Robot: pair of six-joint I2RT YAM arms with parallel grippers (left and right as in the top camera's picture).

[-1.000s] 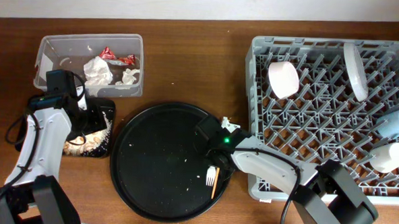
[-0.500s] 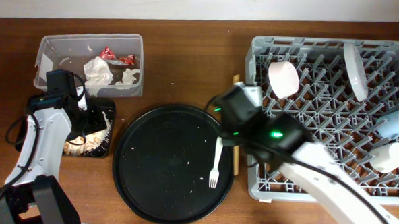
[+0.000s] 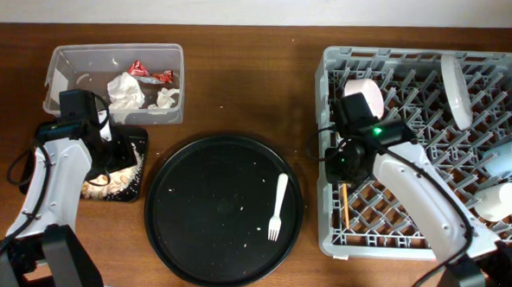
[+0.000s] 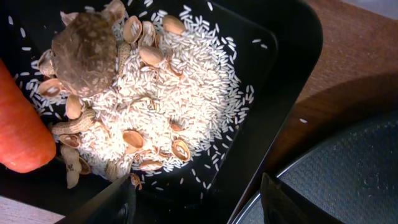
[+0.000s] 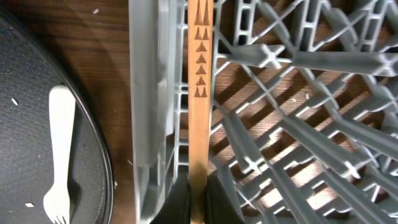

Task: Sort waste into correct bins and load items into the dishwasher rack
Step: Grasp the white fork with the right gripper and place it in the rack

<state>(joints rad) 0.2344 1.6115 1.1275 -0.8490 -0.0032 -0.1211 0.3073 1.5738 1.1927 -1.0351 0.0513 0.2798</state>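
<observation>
My right gripper [image 3: 345,169] is shut on a wooden chopstick [image 5: 199,93] and holds it inside the left edge of the grey dishwasher rack [image 3: 327,95]; the chopstick also shows in the overhead view [image 3: 343,206]. A white fork [image 3: 277,207] lies on the round black tray [image 3: 192,210]; it also shows in the right wrist view [image 5: 59,162]. My left gripper [image 4: 196,199] is open above the shallow black tray [image 4: 280,74] holding rice, nut shells and an orange carrot piece [image 4: 18,124]. The clear tub [image 3: 69,62] holds white tissues [image 3: 124,93] and a red wrapper [image 3: 138,68].
The rack holds a pale bowl [image 3: 364,101], a white plate [image 3: 456,90] on edge, a light blue cup [image 3: 508,156] and a white cup [image 3: 501,201]. The round black tray's rim [image 4: 323,180] lies close to the shallow tray. Crumbs dot the round tray.
My right arm has carried the chopstick from the round black tray's right edge over into the rack's left side. The fork stays on the tray. The left arm has not moved.
</observation>
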